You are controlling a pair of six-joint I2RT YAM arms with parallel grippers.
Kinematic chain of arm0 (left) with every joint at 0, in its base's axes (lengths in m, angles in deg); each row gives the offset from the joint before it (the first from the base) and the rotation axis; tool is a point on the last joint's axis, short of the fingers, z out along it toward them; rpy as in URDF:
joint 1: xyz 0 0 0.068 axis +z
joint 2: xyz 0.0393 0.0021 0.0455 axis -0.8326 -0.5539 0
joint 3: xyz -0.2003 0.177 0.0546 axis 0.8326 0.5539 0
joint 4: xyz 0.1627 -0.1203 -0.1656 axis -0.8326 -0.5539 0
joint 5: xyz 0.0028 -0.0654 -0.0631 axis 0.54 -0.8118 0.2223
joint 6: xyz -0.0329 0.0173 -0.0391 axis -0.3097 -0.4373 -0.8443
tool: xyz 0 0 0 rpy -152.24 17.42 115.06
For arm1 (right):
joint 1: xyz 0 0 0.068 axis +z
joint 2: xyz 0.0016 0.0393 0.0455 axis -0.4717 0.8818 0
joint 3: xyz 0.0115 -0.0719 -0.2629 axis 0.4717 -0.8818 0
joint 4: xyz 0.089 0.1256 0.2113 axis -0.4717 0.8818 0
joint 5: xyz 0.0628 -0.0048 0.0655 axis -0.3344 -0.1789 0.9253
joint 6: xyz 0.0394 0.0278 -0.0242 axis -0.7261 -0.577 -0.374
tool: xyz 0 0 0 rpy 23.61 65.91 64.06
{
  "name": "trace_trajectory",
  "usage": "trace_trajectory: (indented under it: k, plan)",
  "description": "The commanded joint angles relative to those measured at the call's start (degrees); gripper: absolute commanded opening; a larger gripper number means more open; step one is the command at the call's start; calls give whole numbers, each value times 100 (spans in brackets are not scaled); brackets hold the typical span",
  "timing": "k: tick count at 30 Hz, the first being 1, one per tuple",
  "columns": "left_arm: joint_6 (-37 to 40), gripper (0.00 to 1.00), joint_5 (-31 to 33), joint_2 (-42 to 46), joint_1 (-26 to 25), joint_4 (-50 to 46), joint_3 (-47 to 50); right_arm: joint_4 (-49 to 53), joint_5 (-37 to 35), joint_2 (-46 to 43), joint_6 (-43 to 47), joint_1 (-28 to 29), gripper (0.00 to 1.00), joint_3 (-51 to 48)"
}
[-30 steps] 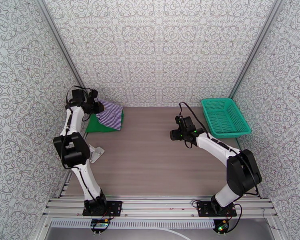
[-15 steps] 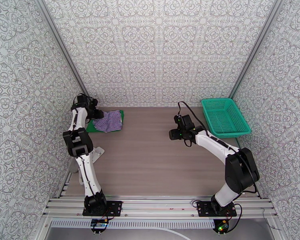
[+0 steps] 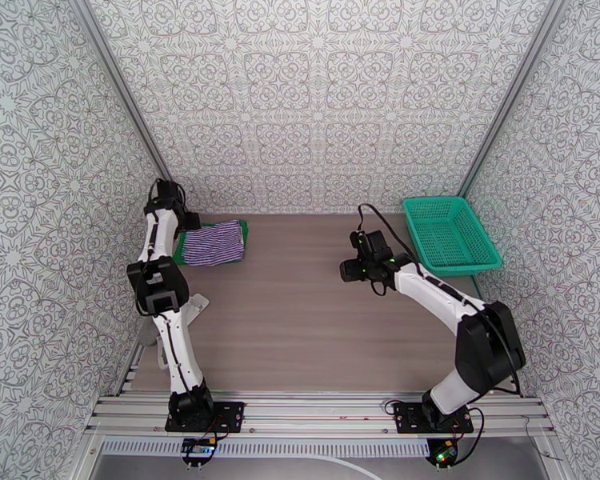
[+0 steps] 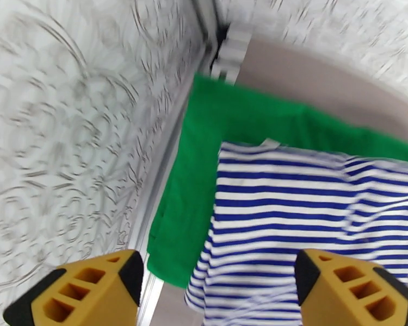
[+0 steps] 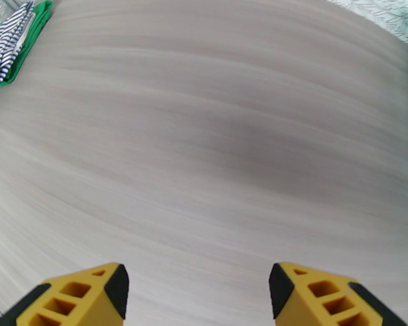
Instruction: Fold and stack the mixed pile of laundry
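Against the far left corner, where the grey-patterned wall meets an aluminium rail, the left hand hangs just above the laundry. Its wrist view shows the yellow, hollow-celled fingertips spread wide with nothing between them. Below them the green cloth lies flat on the tabletop as a plain, smooth, bright sheet, its left edge running along the rail. The striped shirt rests on top of it, folded into a rough rectangle. It is soft knit with thin blue-violet and white bands and a small white trim tab at its upper edge. From overhead the shirt covers most of the cloth, leaving green margins at the left and far sides. The tabletop has a pale, wood-grain streaked surface. Right of centre, the right hand hovers over bare tabletop, its yellow fingers likewise parted wide and holding nothing. At the far right sits a teal plastic mesh basket, rectangular with flared sides.
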Motion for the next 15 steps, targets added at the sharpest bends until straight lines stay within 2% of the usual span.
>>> trace_trajectory:
  k: [1,4,7,9,11,13,15]
  plan:
    - [-277,74,-422,1525,-246,521,1259,-246,-838,-832,197,-43,74,-426]
    - [-656,74,-917,2723,-416,1441,3087,-897,-1373,-1658,313,-87,77,-1053]
    - [-956,75,-1261,3795,-716,2267,4708,-1836,-2097,-2483,379,-211,87,-1980]
    - [-1176,75,-1482,4494,-985,2974,5903,-2621,-2361,-2917,521,-418,89,-2693]
    - [-1256,74,-1531,5067,-1299,3524,6830,-3423,-2693,-3051,582,-672,94,-3378]
    - [-1294,72,-1415,5492,-1590,3799,7551,-3767,-2944,-2910,462,-953,95,-3697]
    - [-1300,69,-1202,5879,-1836,4053,8249,-3993,-2793,-2657,375,-1307,95,-3856]
